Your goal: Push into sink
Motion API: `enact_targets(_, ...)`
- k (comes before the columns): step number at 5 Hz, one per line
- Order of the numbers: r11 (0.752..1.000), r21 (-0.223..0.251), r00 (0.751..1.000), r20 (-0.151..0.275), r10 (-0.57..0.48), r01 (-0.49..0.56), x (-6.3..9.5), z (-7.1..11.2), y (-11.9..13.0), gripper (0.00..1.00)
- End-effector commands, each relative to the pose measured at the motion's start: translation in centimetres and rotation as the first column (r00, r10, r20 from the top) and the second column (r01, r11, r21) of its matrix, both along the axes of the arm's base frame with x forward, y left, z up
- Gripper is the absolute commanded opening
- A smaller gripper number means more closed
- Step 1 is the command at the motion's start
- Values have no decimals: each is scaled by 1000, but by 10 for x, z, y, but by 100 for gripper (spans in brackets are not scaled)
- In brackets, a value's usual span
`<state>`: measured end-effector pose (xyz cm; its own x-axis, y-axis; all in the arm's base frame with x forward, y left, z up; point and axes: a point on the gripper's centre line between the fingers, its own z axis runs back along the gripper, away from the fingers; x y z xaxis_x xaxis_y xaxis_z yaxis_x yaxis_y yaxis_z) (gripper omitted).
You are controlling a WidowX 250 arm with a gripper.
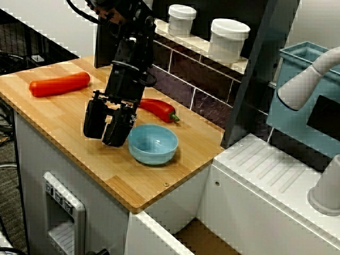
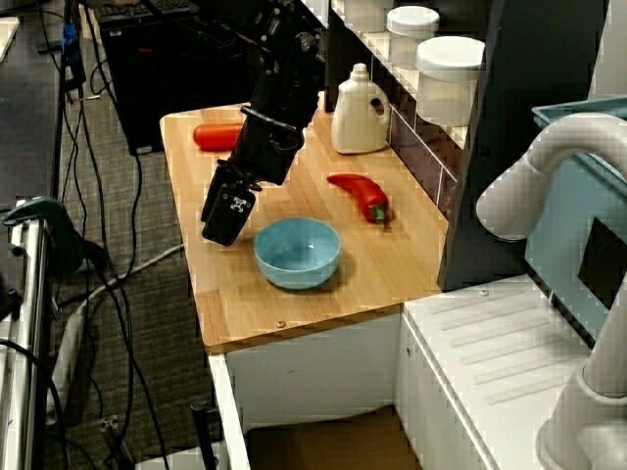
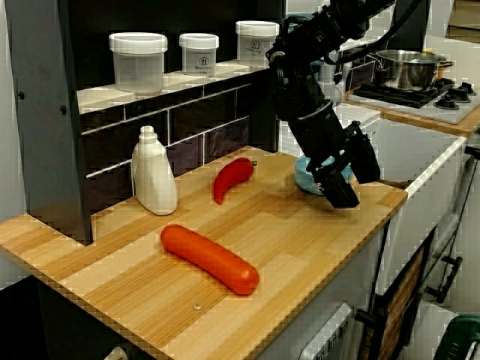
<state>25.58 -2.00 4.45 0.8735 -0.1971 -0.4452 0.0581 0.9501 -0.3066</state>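
A light blue bowl [image 1: 153, 143] [image 2: 297, 252] stands on the wooden counter [image 1: 69, 127] near its sink-side edge. My black gripper [image 1: 109, 133] [image 2: 225, 211] hangs just left of the bowl, low over the wood and close to its rim, open with nothing between its fingers. In the view from the shelf end the gripper [image 3: 341, 180] hides most of the bowl [image 3: 304, 177]. The sink [image 1: 199, 234] [image 2: 323, 446] lies below the counter's end; only a corner of its brownish floor shows.
A red pepper [image 1: 156, 109] [image 2: 362, 194] lies behind the bowl. A long orange-red sausage [image 1: 59, 84] [image 3: 210, 257] lies at the counter's far end, with a white bottle [image 2: 359, 111] by the back wall. A ribbed drainboard [image 1: 276, 170], white faucet [image 1: 313, 74] and teal bin [image 1: 297, 90] stand beyond the sink.
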Motion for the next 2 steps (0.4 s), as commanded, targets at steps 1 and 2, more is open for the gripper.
enact_targets(1, 1000, 0, 1000, 0, 0, 0, 0, 0, 0, 100)
enact_targets(2, 992, -34, 992, 27, -121, 122, -21, 49, 23, 100)
